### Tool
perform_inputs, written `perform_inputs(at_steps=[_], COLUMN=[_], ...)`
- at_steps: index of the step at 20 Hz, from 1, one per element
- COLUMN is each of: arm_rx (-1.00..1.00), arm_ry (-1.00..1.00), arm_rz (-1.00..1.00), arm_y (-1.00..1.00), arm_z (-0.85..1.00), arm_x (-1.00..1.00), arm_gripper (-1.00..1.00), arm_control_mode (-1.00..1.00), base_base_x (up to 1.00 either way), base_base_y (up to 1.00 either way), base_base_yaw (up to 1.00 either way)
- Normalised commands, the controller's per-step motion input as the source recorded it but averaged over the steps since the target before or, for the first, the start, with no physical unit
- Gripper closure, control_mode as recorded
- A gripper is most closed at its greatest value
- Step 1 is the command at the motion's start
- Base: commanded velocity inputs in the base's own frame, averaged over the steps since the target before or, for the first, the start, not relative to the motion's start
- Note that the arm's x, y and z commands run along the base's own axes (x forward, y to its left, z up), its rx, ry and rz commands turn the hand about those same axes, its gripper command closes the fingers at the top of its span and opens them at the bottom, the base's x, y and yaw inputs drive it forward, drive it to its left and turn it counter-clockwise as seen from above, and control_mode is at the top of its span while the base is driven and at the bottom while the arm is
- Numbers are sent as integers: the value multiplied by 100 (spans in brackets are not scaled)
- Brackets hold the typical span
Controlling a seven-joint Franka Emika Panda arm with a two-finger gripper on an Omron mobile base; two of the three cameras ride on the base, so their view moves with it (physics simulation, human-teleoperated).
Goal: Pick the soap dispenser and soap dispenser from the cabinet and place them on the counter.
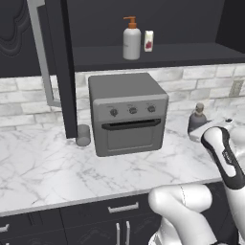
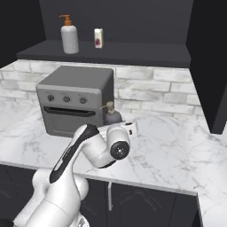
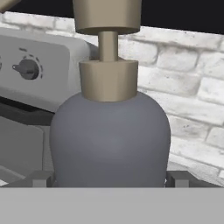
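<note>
One dark grey soap dispenser [image 3: 110,140] on counter [image 1: 43,167], between open end effector [image 3: 111,178] fingers, no readable labels.

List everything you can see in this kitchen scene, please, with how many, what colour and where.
white soap dispenser: one, white with orange pump, on the cabinet shelf
carton: one, white with red mark, beside it
grey soap dispenser: one, dark grey with tan pump, on the counter right of the oven
toaster oven: one, grey, on the counter
cup: one, grey, left of the oven
cabinet door: one, black, swung open
hand: one, open, a fingertip either side of the grey dispenser
</note>
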Motion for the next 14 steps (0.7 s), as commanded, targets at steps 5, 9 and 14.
perform_inputs(at_steps=[5,9,14], arm_rx=[19,11,0], arm_ry=[4,1,0], arm_rz=[9,5,0], arm_y=[-34,-16,0], arm_z=[-30,-15,0], arm_x=[16,4,0], arm_gripper=[100,100,100], arm_control_mode=[-100,-100,-100], base_base_x=[0,0,0], base_base_y=[0,0,0], base_base_yaw=[0,0,0])
